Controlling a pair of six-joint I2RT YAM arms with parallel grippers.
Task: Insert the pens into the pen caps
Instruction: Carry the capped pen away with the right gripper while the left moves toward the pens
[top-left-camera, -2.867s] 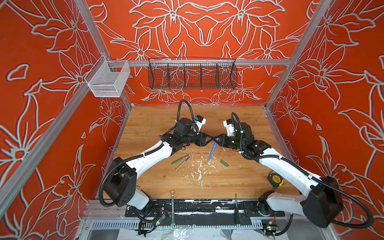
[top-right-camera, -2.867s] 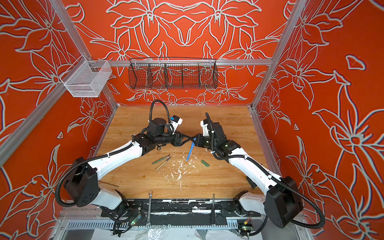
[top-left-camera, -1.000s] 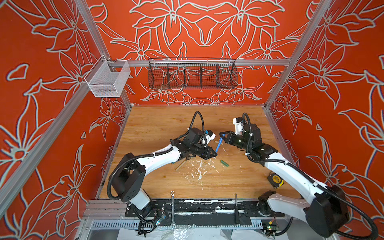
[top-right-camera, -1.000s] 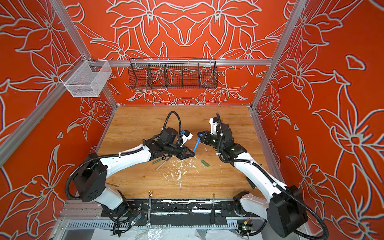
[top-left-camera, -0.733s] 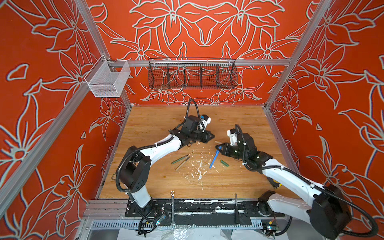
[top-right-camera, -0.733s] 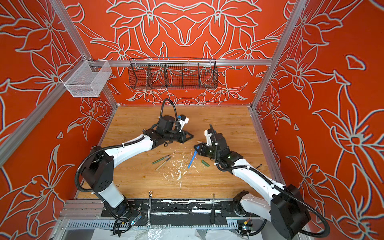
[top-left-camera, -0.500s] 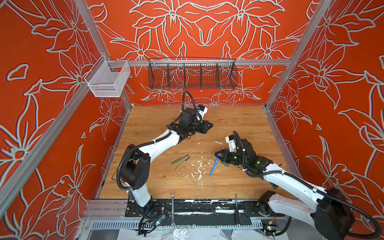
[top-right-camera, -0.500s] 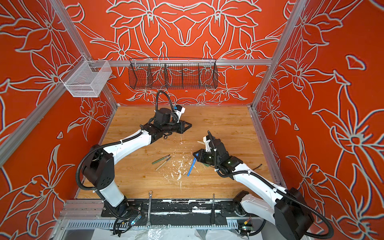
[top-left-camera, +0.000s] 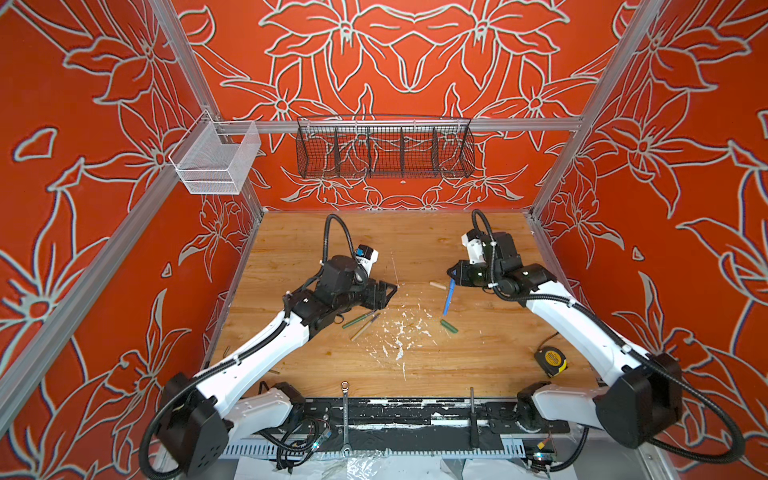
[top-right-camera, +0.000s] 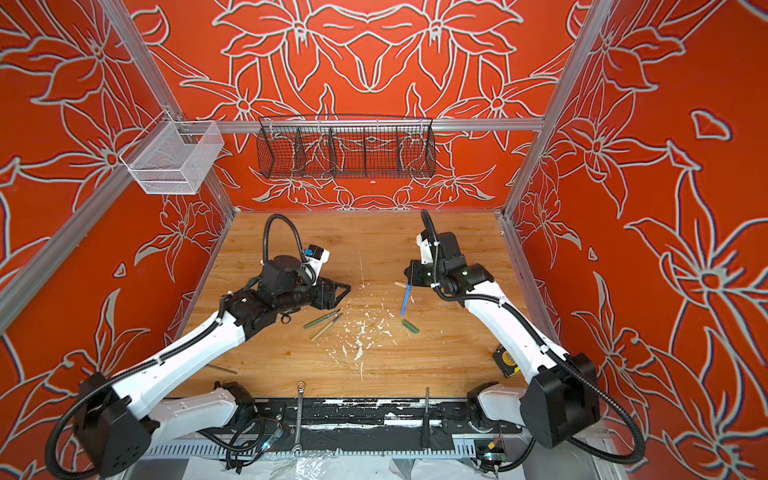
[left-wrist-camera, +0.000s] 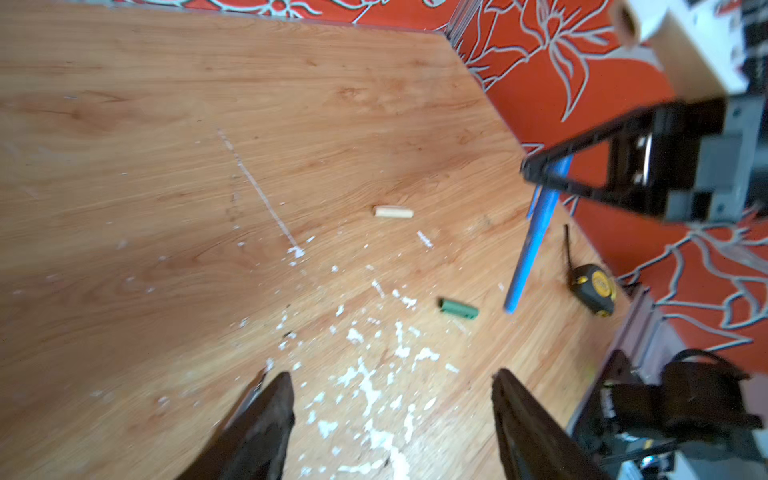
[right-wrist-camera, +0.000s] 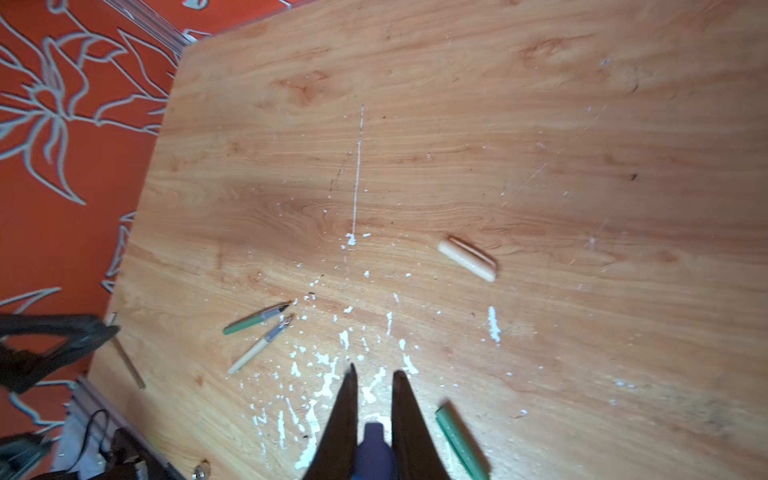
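Observation:
My right gripper is shut on the blue pen, which hangs slanting down from it above the table. A rounded blue end shows between its jaws; I cannot tell a separate blue cap. The green pen and tan pen lie side by side just in front of my left gripper, which is open and empty. The green cap lies below the blue pen, and the tan cap just left of the right gripper.
White paint flecks cover the table's middle. A yellow tape measure sits near the right edge. A wrench and a dark rod lie on the front rail. A black wire basket and a white mesh basket hang high up.
My left gripper has come back from the far side toward the green and tan pens, and its jaws have opened. My right gripper has carried the blue pen away from the green cap, farther back.

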